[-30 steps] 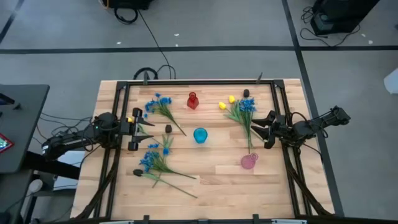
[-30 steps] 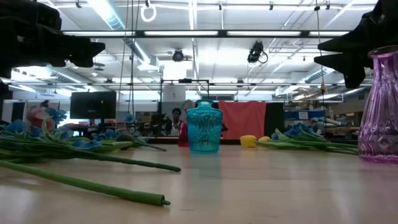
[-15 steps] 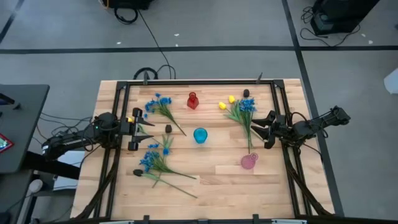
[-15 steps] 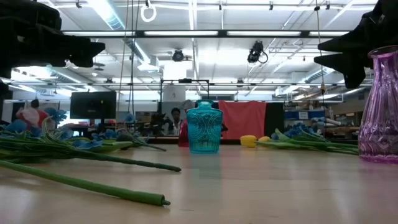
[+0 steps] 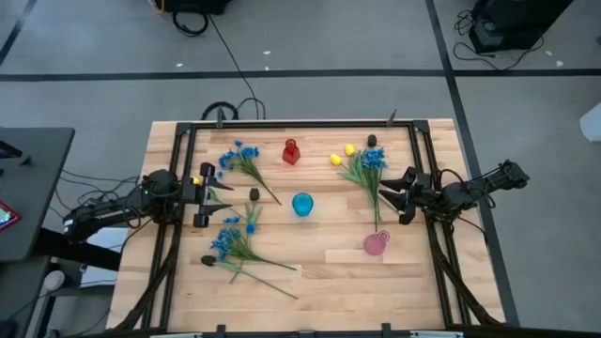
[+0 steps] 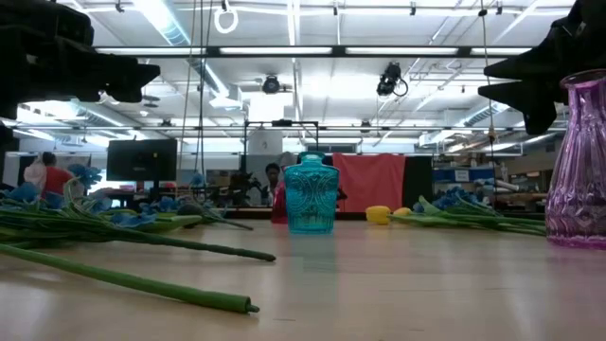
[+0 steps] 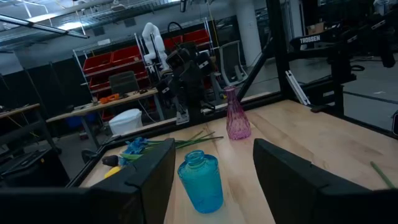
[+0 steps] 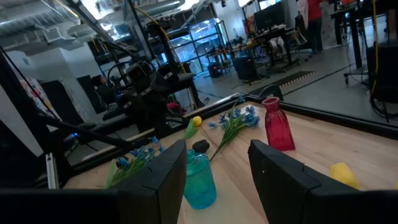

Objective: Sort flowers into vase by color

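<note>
Three bunches of blue flowers lie flat on the table: one far left [image 5: 241, 161], one near left [image 5: 235, 246], one on the right [image 5: 368, 172]. Yellow buds [image 5: 341, 155] and one dark bloom [image 5: 372, 141] lie near the far edge. A red vase [image 5: 290, 151], a blue vase [image 5: 301, 204] and a pink vase [image 5: 376, 243] stand upright. My left gripper [image 5: 214, 195] hovers open at the left side, pointing toward the blue vase [image 7: 200, 180]. My right gripper [image 5: 392, 192] hovers open at the right side, beside the right bunch's stems.
A black frame [image 5: 300, 124] borders the table. Bare wood lies along the near edge between the near-left bunch and the pink vase. People stand in the room beyond the table [image 6: 273, 180].
</note>
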`<state>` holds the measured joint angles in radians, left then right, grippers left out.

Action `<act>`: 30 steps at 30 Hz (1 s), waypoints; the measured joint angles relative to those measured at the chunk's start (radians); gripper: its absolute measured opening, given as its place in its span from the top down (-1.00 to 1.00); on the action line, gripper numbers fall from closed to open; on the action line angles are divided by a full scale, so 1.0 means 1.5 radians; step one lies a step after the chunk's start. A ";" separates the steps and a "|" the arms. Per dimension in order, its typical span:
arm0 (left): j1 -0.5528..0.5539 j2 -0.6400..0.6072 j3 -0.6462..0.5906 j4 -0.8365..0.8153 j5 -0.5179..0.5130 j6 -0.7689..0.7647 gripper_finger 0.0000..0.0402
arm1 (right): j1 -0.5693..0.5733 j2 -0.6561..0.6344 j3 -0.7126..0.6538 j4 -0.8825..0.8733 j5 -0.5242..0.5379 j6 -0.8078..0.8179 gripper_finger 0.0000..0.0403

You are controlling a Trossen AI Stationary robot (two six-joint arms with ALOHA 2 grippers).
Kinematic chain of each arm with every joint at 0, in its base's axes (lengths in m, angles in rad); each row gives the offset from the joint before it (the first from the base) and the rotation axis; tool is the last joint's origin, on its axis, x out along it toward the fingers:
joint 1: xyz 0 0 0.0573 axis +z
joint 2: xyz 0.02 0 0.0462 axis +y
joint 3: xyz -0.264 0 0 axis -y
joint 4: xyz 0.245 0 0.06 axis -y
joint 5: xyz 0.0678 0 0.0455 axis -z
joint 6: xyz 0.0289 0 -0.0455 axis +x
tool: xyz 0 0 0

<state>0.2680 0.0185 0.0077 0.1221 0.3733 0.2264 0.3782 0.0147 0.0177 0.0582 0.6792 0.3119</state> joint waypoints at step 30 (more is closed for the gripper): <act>0.000 0.000 0.000 0.142 0.009 -0.145 -0.11 | 0.000 0.000 0.000 0.038 0.004 0.006 0.08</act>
<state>0.2680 0.0189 0.0074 0.3346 0.3867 0.0083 0.3786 0.0143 0.0177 0.1147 0.6848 0.3216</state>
